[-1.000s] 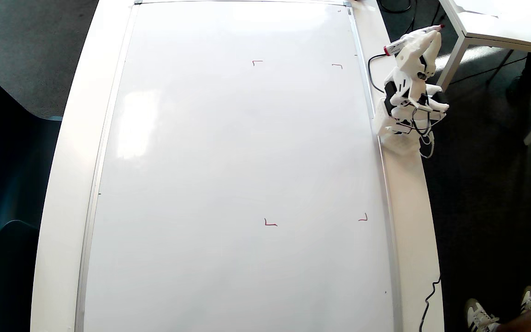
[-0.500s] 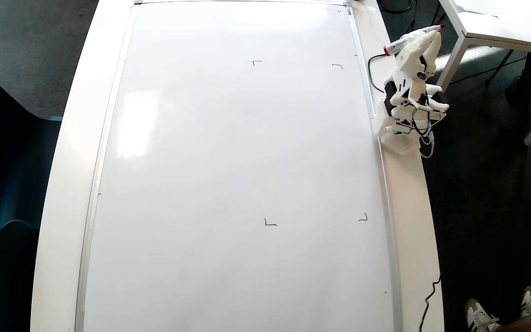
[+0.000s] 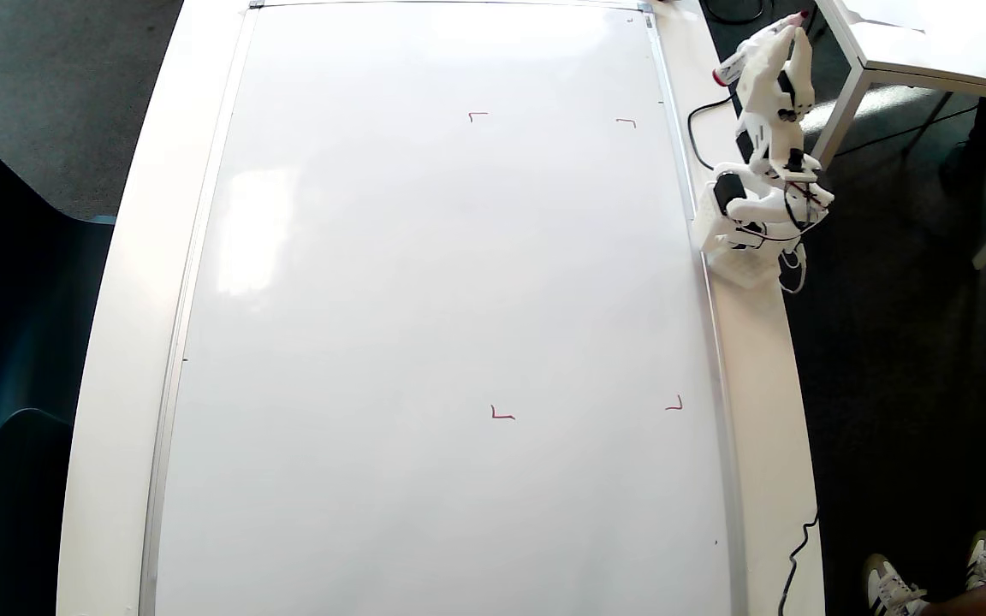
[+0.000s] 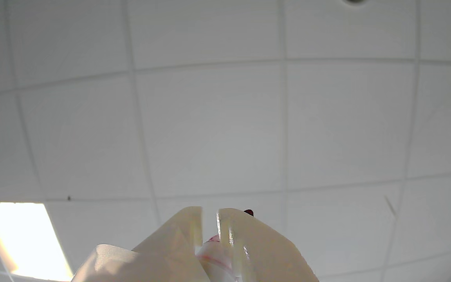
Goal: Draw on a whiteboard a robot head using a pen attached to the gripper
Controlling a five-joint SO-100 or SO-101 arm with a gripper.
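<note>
While the whiteboard [image 3: 424, 299] is blank, our gripper [image 3: 788, 26] clamps the pen [image 3: 733, 64], raised beside it. Next we judge it must swing over and lower the tip.

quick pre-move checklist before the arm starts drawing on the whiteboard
1. Pen seated in the gripper: ok, it lies across the white claw.
2. Pen cap off: cannot tell, too small in the overhead view.
3. Whiteboard free for drawing: ok, only four small red corner marks, no robot head yet.
4. Gripper over the board: not ok, it sits beyond the board's right frame.
5. Tip aimed at the board: not ok, the wrist view shows ceiling tiles.
</note>
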